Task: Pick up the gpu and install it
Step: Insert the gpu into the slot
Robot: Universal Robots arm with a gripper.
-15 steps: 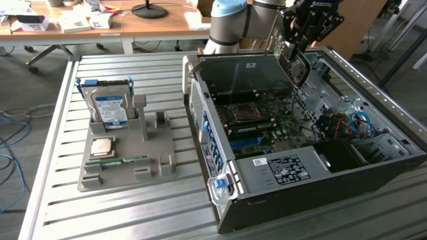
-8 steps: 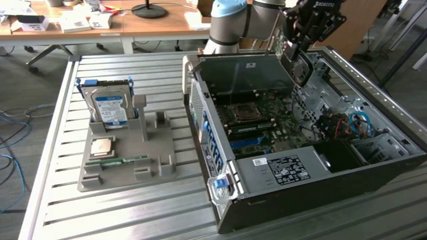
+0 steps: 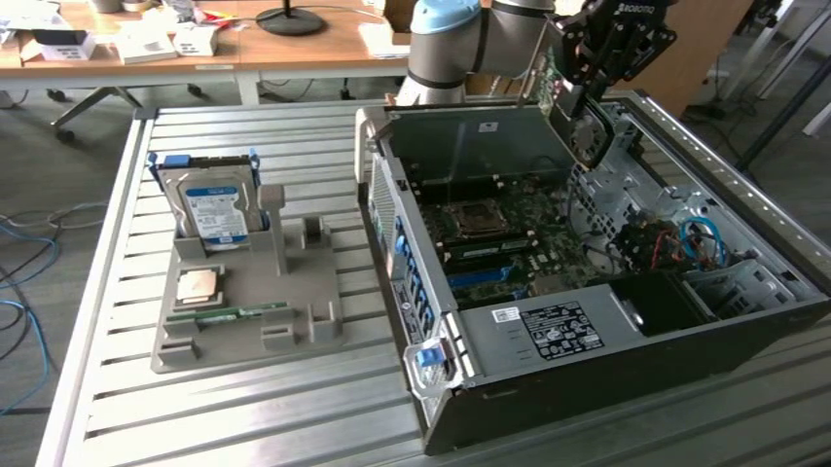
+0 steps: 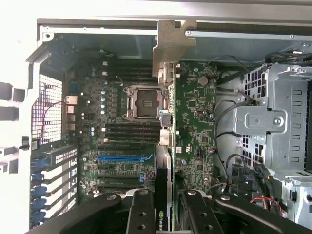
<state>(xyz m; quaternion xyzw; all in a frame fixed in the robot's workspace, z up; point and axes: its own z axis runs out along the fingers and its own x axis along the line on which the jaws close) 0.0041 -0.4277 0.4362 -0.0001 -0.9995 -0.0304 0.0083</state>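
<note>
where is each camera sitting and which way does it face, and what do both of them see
Exterior view: off the arm, raised, across the table from the arm; looks down at the parts holder and open computer case; the arm and gripper show above the case's far end.
Wrist view: on the wrist, looking past the gripper into the case at the motherboard; two fingers show, closed on the gpu.
Shared: gripper, gpu, motherboard and its processor socket.
</note>
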